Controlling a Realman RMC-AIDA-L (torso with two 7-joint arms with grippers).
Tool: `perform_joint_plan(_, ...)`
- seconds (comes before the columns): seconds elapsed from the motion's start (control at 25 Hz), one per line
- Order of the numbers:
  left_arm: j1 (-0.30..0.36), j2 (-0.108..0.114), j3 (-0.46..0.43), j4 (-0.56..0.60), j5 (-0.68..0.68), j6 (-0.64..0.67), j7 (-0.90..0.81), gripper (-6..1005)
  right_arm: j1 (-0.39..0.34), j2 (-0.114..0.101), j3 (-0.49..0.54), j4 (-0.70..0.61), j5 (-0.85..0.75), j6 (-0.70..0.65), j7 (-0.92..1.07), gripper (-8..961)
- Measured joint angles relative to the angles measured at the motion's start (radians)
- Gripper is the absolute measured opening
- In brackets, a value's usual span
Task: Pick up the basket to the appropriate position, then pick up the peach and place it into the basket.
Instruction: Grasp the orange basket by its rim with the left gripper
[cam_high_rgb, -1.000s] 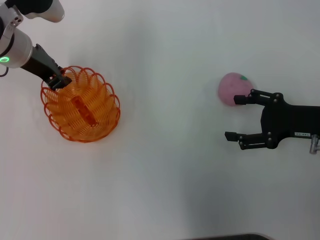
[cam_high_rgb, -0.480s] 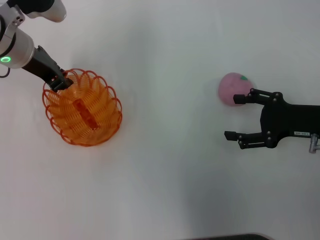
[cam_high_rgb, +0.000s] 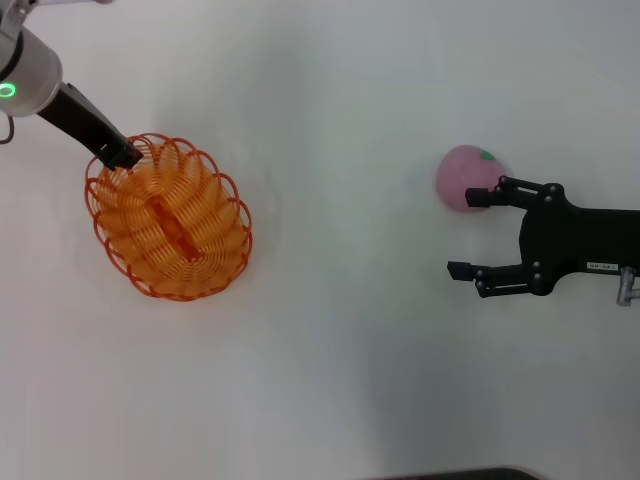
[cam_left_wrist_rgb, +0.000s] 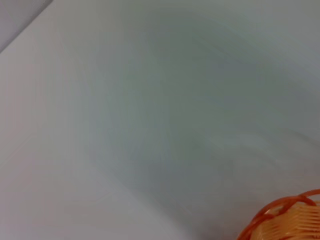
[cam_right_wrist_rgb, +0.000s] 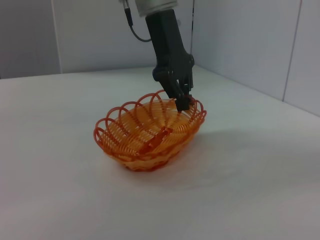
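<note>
The left gripper (cam_high_rgb: 122, 157) is pinched on the looped rim of the basket (cam_high_rgb: 172, 222), at the end of the oval farthest from the robot and toward its left. The right wrist view shows the same grip from the far side: the dark fingers (cam_right_wrist_rgb: 182, 100) come down from above and close on one rim loop, and that end of the basket (cam_right_wrist_rgb: 149, 131) sits slightly higher than the other, so the basket is tilted, its low end close to or on the table (cam_right_wrist_rgb: 250, 190); contact there cannot be told. The left arm runs up and out of the head view's upper left corner, a green light glowing on its wrist. The left wrist view catches only a sliver of the basket's orange rim (cam_left_wrist_rgb: 286, 218) over the pale table.

The right gripper (cam_high_rgb: 468, 233) hovers over the right side of the table (cam_high_rgb: 330, 330), its two black fingers spread wide and pointing toward the robot's left. The peach (cam_high_rgb: 465, 178) lies on the table by the far finger, whose tip overlaps the fruit's near edge in the head view; whether they touch cannot be told. A small green mark shows on top of the peach. Peach and basket are well apart, on opposite sides of the table.
</note>
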Motion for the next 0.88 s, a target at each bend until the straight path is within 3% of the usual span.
perform_joint_plan(0.4,-0.041,0.033,-0.03,-0.028,0.0,0.09,-0.127,116,0.003,0.001,0.0,0.002,0.0,-0.002,0.0,946)
perform_joint_plan(0.68,-0.071,0.074,-0.2,-0.068,-0.008,0.208,-0.178,100,0.003,0.002,0.0,0.002,-0.001,-0.008,0.008,947)
perform_joint_plan(0.88,-0.064,0.082,-0.27,-0.069,-0.009,0.248,-0.201,78,0.0,0.002,0.0,0.002,-0.002,-0.01,0.011,946)
